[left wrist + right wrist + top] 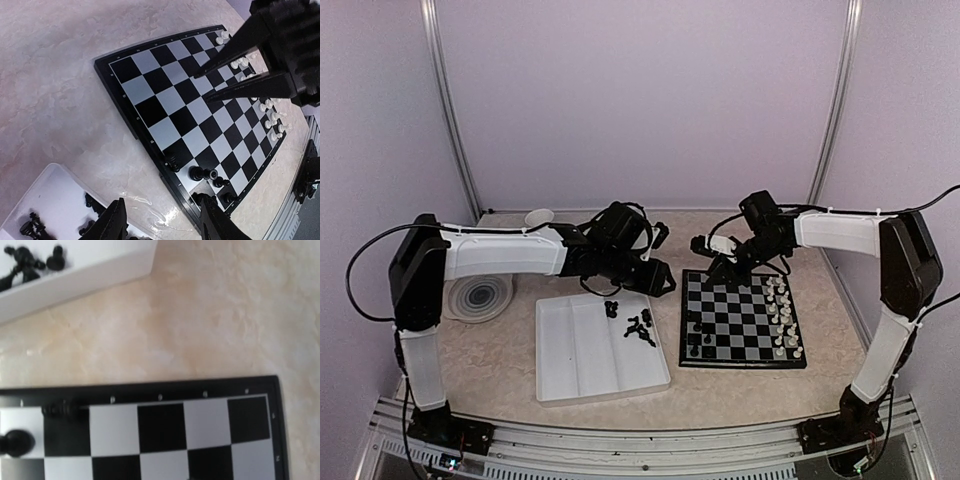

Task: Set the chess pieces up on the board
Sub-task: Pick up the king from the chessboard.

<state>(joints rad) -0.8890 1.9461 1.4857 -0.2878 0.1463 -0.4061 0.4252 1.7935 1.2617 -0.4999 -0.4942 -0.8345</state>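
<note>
The board (pixel 740 320) lies right of centre, with white pieces (pixel 782 320) lined along its right side. A few black chess pieces (pixel 197 173) stand or lie near its near-left corner. More black pieces (pixel 638 325) lie in the white tray (pixel 590 370). My left gripper (pixel 162 199) hovers open over the gap between the tray and the board, with nothing between its fingers. My right gripper (pixel 202 87) hangs over the far part of the board, its fingers apart and holding nothing. Its own wrist view shows only the board (pixel 160 430), bare table top, blurred black pieces (pixel 15 442) and the tray corner (pixel 75 282).
A small white bowl (pixel 538 217) sits at the back left. A round ringed disc (pixel 480 297) lies left of the tray. Pale walls enclose the table on three sides, and a metal rail runs along the near edge.
</note>
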